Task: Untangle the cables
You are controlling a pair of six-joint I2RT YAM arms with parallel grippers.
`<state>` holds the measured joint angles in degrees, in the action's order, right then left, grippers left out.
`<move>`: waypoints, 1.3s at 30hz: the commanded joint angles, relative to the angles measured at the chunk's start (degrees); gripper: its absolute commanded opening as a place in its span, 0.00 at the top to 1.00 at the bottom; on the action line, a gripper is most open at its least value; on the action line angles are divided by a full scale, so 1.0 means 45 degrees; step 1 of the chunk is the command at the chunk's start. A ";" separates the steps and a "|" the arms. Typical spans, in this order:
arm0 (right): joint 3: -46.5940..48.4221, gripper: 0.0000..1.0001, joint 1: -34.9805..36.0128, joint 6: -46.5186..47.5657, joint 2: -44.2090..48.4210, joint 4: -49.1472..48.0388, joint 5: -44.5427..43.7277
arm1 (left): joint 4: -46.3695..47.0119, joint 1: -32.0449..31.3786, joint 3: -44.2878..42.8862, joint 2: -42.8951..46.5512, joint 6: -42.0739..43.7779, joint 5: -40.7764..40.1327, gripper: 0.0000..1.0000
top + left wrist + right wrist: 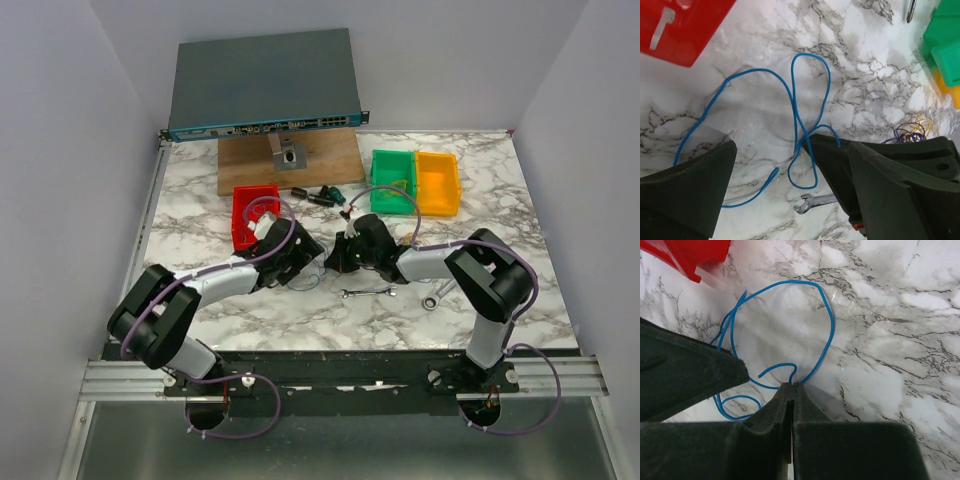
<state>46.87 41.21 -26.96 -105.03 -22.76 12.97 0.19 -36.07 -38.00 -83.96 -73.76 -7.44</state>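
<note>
The right gripper [791, 386] is clenched on the blue cable [833, 327], its two fingers pressed flat together with the wire caught at their tips. From that pinch the cable runs out in a wide loop over the marble table [280, 320] towards the red bin [242, 225]. A short free end curls just beside the tips.

The left gripper [792, 150] is spread wide and grasps nothing. The cable lies on the table between its fingers, crossing over itself in a narrow loop (the crossing sits just ahead of the right gripper's tips). The two grippers meet near the middle of the table, one left finger close beside the right gripper's closed pair.

A small tangle of purple and yellow wires [912, 131] lies beyond the dark fingers, apart from the blue cable and partly hidden.

The red bin has a pale slot in its wall; the left arm covers much of the bin from above. The green bin [385, 165] and the orange bin [437, 185] stand touching, side by side, towards the far right of the table. Something thin shows in the green one, too small to name, and the orange one's contents cannot be made out.

One wrench [368, 293] lies on the table just in front of the grippers, and a second wrench [437, 297] lies beside the right arm.
</note>
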 commanded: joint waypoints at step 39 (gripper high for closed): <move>-0.3971 0.99 0.0134 -0.0573 0.5294 -0.1116 -0.7049 | -0.6360 0.1838 -0.3837 0.4770 0.9827 0.2907 1.00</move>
<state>29.21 41.32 -29.15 -81.32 -26.52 -16.05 -24.14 -30.81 -51.77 -65.87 -35.03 -1.89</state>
